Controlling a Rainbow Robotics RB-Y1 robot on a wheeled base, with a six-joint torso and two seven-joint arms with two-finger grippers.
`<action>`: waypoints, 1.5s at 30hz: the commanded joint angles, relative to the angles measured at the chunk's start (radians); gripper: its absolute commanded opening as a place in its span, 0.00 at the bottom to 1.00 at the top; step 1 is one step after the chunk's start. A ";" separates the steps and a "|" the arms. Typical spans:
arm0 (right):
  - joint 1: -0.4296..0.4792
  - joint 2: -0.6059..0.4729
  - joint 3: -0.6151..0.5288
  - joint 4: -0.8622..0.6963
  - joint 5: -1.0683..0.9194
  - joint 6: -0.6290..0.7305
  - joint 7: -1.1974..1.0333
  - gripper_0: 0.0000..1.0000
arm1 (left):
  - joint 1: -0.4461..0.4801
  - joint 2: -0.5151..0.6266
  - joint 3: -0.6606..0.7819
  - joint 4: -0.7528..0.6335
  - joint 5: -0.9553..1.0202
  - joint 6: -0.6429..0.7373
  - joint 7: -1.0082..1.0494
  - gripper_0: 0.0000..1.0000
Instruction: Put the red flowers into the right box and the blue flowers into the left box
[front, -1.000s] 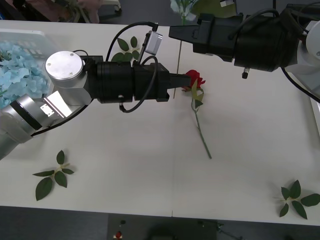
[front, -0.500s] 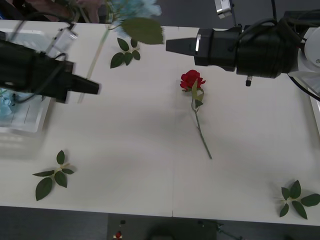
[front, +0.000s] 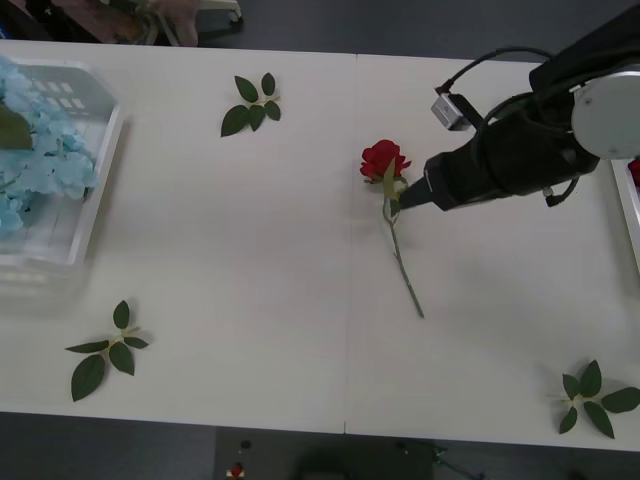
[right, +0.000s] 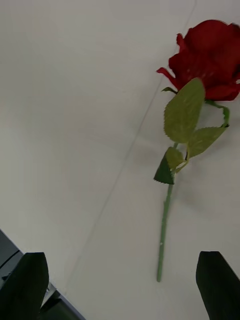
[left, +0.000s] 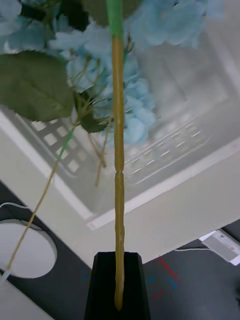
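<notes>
One red flower (front: 383, 160), a rose, lies on the white table with its stem (front: 405, 270) running toward the near edge. My right gripper (front: 408, 198) hangs just right of its leaves, open; in the right wrist view the rose (right: 210, 55) and its stem (right: 164, 225) lie between the spread fingers (right: 217, 285). My left gripper (left: 118, 287) is shut on the long stem (left: 118, 165) of a blue flower (left: 155, 25) held over the left box (left: 170, 155). Blue flowers (front: 35, 150) lie in the left box (front: 100, 170). The right box (front: 628, 215) shows as an edge at far right.
Loose green leaf sprigs lie at the back (front: 251, 104), near left (front: 105, 350) and near right (front: 595, 395). The table's middle and front are open white surface.
The left arm swung left out of the front view, carrying the blue flower over the left box. The right arm came down from the back of the table to the rose.
</notes>
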 joint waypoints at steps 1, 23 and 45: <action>-0.097 0.104 -0.016 0.076 0.104 0.086 -0.144 0.86 | -0.017 -0.052 0.009 0.044 -0.128 -0.021 0.031 0.00; -0.195 0.542 -0.019 0.559 0.722 0.241 -0.168 0.86 | -0.017 -0.092 -0.149 0.137 -0.197 -0.231 -0.202 1.00; -0.174 0.641 -0.017 0.784 0.802 0.005 -0.096 0.68 | 0.033 -0.373 0.073 -0.315 0.716 -0.170 -0.254 1.00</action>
